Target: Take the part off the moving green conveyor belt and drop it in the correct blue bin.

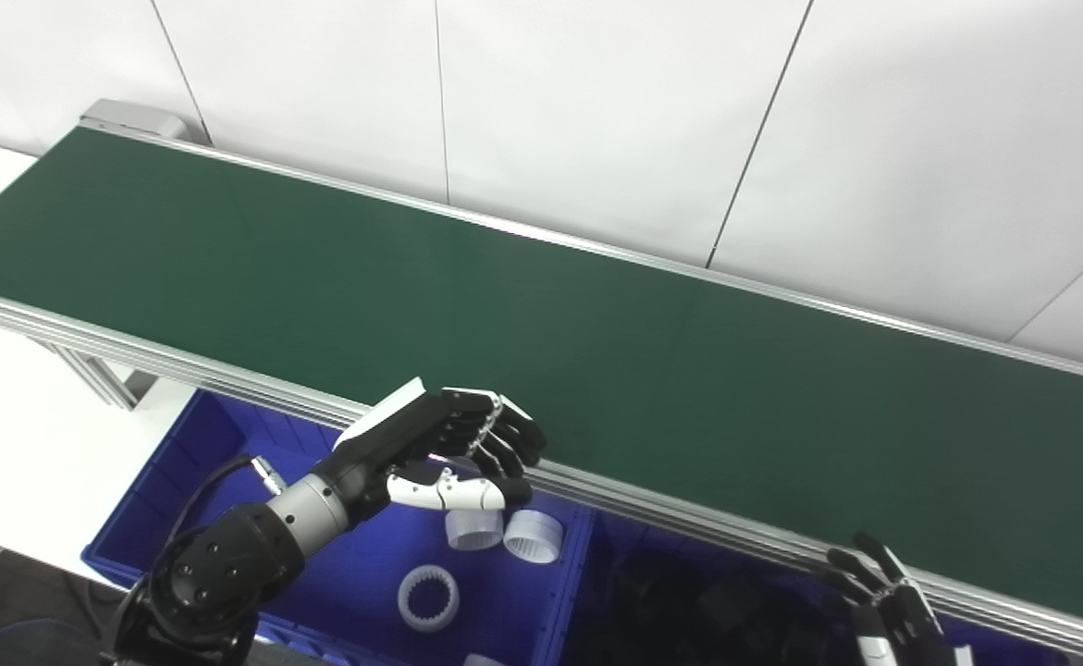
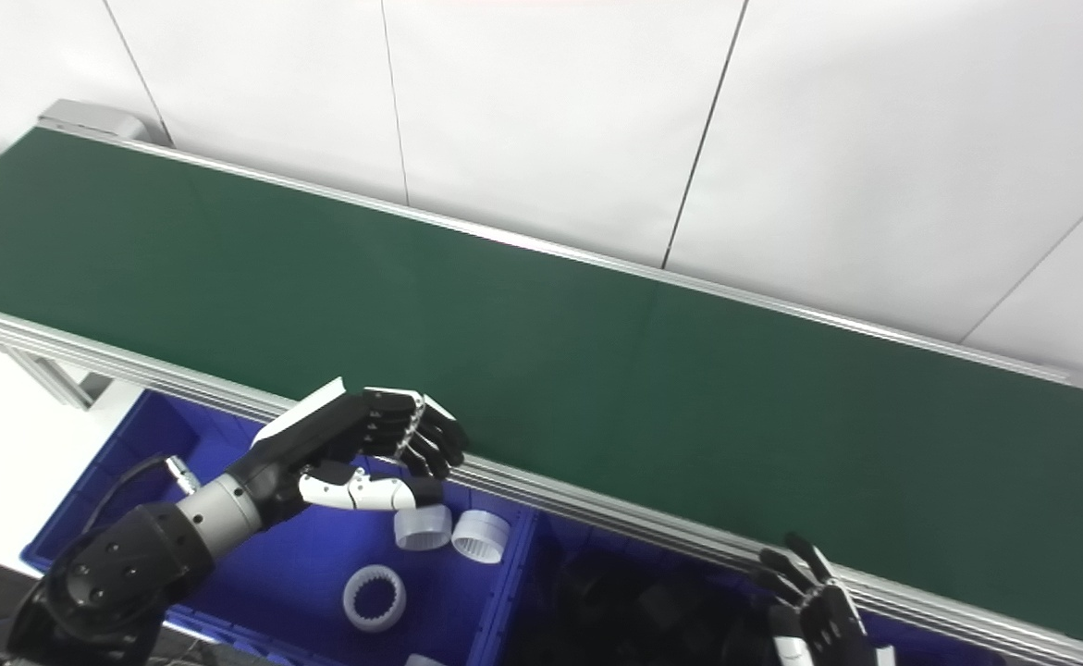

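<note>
The green conveyor belt (image 1: 523, 305) runs from upper left to lower right, and no part shows on it. My left hand (image 1: 449, 449) hovers at the belt's near rail, over the left blue bin (image 1: 176, 486). Its fingers are half curled above the thumb with nothing between them. Just below it in that bin lie two white ribbed cylinders (image 1: 473, 530) (image 1: 533, 536) and a white toothed ring (image 1: 428, 598). My right hand (image 1: 888, 601) is at the bottom right, below the rail, with its fingers spread and holding nothing.
A second blue bin (image 1: 587, 592) to the right of the first holds several dark parts (image 1: 689, 601). The belt's aluminium rail (image 1: 689, 523) runs between the bins and the belt. A white wall stands behind, and a white table surface (image 1: 14, 444) lies at the left.
</note>
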`<act>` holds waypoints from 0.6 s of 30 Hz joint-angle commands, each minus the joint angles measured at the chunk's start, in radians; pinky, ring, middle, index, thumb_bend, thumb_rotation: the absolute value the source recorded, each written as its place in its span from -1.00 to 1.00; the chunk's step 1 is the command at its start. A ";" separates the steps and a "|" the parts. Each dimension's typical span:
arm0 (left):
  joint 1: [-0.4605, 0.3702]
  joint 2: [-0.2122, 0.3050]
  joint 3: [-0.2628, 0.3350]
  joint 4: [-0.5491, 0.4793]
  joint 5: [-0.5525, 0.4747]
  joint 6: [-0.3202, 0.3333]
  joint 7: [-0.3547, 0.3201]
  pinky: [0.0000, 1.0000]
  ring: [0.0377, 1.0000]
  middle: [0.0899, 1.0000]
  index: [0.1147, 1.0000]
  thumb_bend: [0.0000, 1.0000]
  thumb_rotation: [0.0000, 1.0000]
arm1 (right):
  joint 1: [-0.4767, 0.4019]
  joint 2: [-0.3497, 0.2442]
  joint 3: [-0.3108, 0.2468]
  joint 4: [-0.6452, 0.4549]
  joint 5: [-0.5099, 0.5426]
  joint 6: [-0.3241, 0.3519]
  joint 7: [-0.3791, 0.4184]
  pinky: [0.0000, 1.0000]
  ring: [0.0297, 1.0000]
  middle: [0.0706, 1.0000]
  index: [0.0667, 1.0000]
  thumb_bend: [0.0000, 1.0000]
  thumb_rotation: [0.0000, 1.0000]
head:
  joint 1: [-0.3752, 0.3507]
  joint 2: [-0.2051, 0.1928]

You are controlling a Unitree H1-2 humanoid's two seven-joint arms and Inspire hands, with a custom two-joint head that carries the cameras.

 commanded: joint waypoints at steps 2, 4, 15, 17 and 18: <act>0.004 -0.015 -0.006 0.010 -0.028 -0.102 0.034 0.12 0.23 0.24 0.21 0.28 -0.16 | -0.008 0.009 0.006 -0.013 -0.003 -0.049 -0.002 0.22 0.36 0.44 0.61 0.34 0.34 | -0.020 -0.012; 0.009 -0.026 -0.008 0.028 -0.038 -0.135 0.050 0.18 0.30 0.30 0.25 0.28 -0.12 | -0.010 0.008 0.010 -0.010 -0.014 -0.049 -0.005 0.22 0.36 0.45 0.61 0.34 0.35 | -0.031 -0.015; 0.014 -0.110 0.008 0.181 -0.149 -0.241 0.101 0.48 0.58 0.61 0.56 0.79 0.22 | -0.026 0.006 0.049 -0.006 -0.058 -0.050 -0.039 0.21 0.36 0.44 0.59 0.45 0.41 | -0.117 -0.030; 0.013 -0.117 0.007 0.225 -0.149 -0.287 0.104 0.49 0.59 0.62 0.58 0.82 0.31 | -0.029 0.004 0.058 -0.006 -0.059 -0.050 -0.044 0.20 0.35 0.43 0.59 0.47 0.41 | -0.139 -0.036; 0.014 -0.121 0.007 0.243 -0.149 -0.311 0.106 0.49 0.60 0.64 0.60 0.81 0.34 | -0.032 0.003 0.063 -0.005 -0.059 -0.050 -0.045 0.19 0.35 0.43 0.58 0.47 0.40 | -0.143 -0.037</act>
